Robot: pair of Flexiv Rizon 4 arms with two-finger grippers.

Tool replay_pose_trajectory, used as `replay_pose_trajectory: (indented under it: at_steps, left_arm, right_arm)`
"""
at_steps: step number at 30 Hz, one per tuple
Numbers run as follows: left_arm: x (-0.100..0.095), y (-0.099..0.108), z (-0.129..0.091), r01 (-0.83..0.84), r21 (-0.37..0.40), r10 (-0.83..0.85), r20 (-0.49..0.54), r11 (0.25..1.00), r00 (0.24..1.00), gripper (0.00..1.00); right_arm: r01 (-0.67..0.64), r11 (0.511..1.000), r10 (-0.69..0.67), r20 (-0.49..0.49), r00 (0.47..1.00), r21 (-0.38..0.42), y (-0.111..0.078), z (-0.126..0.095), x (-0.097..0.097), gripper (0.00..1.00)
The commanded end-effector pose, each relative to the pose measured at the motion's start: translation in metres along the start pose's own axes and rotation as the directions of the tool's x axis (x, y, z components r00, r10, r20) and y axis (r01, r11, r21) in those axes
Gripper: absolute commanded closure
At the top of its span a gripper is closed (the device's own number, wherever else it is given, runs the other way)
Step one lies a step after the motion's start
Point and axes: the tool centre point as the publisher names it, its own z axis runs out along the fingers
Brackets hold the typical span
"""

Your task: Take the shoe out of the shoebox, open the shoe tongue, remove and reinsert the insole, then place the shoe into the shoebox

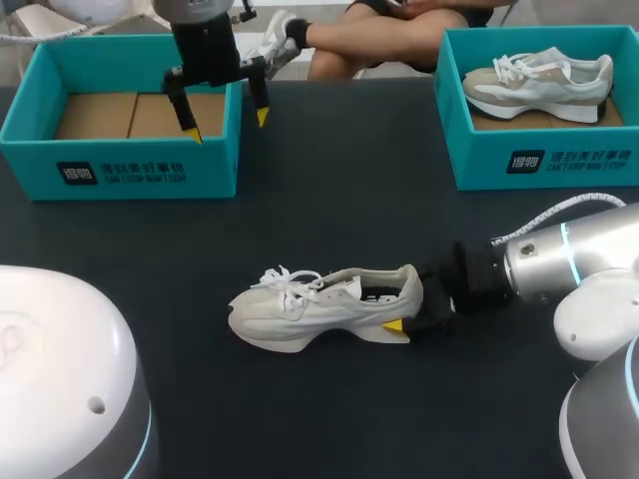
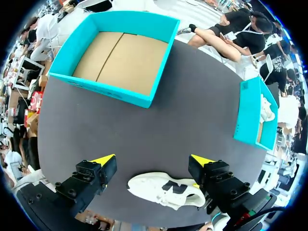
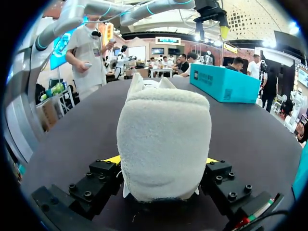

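Note:
A white sneaker [image 1: 319, 307] lies on its sole in the middle of the dark table, toe pointing left. My right gripper [image 1: 407, 311] comes in from the right and is shut on the heel [image 3: 163, 139], with a yellow-tipped finger [image 1: 394, 326] on either side of it. The empty teal shoebox [image 1: 120, 165] stands at the back left, showing its cardboard floor [image 2: 120, 57]. High above the table in front of that box's right end hangs my left gripper [image 1: 226, 124], open and holding nothing. In the left wrist view the gripper [image 2: 153, 160] looks down on the sneaker [image 2: 166, 190] far below.
A second teal shoebox [image 1: 544, 165] at the back right holds another sneaker [image 1: 539, 85]. White domed arm bases [image 1: 60, 369] take up the front corners. Dark table lies open between the two boxes and in front of the sneaker.

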Motion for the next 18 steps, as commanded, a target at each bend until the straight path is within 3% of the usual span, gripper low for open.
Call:
replay_pose_trajectory:
  at_steps: [1,14,18]
  left_arm:
    - [0.000,0.000,0.000,0.000,0.001,0.000,-0.001,1.000,1.000,0.00]
    - [0.000,0.000,0.000,0.000,0.001,0.000,-0.001,1.000,1.000,0.00]
    - [0.004,0.027,0.005,0.015,-0.023,-0.014,0.037,1.000,0.999,0.00]
  right_arm:
    - [-0.001,1.000,0.001,0.003,1.000,0.006,-0.003,0.006,0.000,1.00]
    - [-0.001,1.000,0.001,0.003,1.000,0.006,-0.003,0.006,0.000,1.00]
    - [-0.001,1.000,0.001,0.003,1.000,0.006,-0.003,0.006,0.000,1.00]
